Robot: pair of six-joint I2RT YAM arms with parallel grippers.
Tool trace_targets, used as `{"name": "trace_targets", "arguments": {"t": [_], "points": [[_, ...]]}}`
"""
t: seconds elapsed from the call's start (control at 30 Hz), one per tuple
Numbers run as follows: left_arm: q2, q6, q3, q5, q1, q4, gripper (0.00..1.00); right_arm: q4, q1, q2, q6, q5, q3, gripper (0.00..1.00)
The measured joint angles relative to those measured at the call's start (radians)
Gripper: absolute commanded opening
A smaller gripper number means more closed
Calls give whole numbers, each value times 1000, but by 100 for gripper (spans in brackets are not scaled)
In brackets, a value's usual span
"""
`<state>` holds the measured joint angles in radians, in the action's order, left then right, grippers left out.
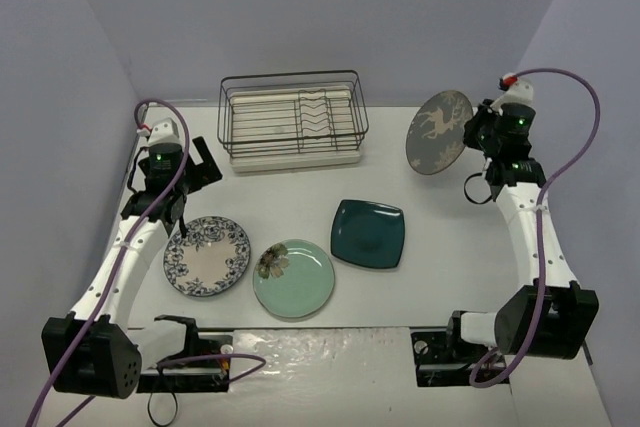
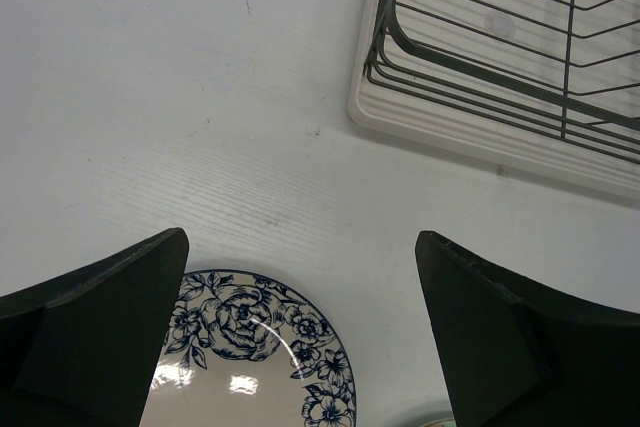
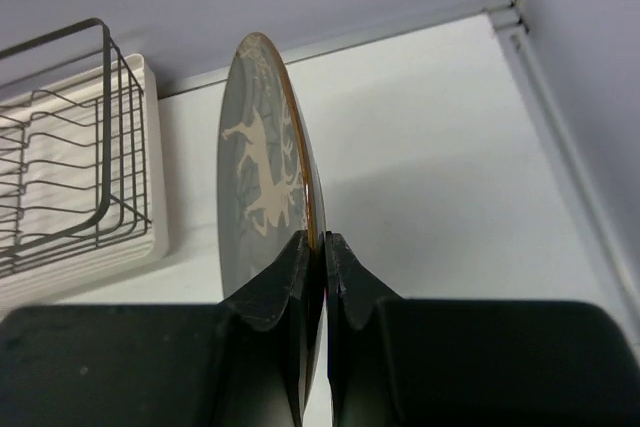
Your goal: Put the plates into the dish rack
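Observation:
My right gripper is shut on the rim of the grey deer plate, which it holds on edge above the table, right of the dish rack. The right wrist view shows the deer plate edge-on, pinched in the right gripper, with the dish rack to its left. My left gripper hangs open over the far edge of the white plate with the blue floral rim. That blue-rimmed plate, a mint-green plate and a dark teal square plate lie flat on the table.
The rack's cream tray corner shows ahead and to the right in the left wrist view. Grey walls close in the table at the back and both sides. Both arm bases sit along the near edge.

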<state>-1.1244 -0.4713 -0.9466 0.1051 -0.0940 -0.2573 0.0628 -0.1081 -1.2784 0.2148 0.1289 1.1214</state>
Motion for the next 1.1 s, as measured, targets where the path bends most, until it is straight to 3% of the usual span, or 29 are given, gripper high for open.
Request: {"name": "trace_targets", "arguments": {"t": [0.33, 0.6, 0.8, 1.1], "points": [[-3, 5, 0, 19, 0, -11, 97, -75, 288, -196, -394, -107, 474, 0], [-10, 15, -8, 35, 4, -34, 97, -124, 437, -536, -726, -77, 923, 0], [-29, 18, -31, 35, 4, -45, 97, -177, 488, -787, -883, -11, 1180, 0], [-107, 23, -68, 51, 4, -57, 97, -153, 489, -975, -1048, 155, 1288, 0]]}}
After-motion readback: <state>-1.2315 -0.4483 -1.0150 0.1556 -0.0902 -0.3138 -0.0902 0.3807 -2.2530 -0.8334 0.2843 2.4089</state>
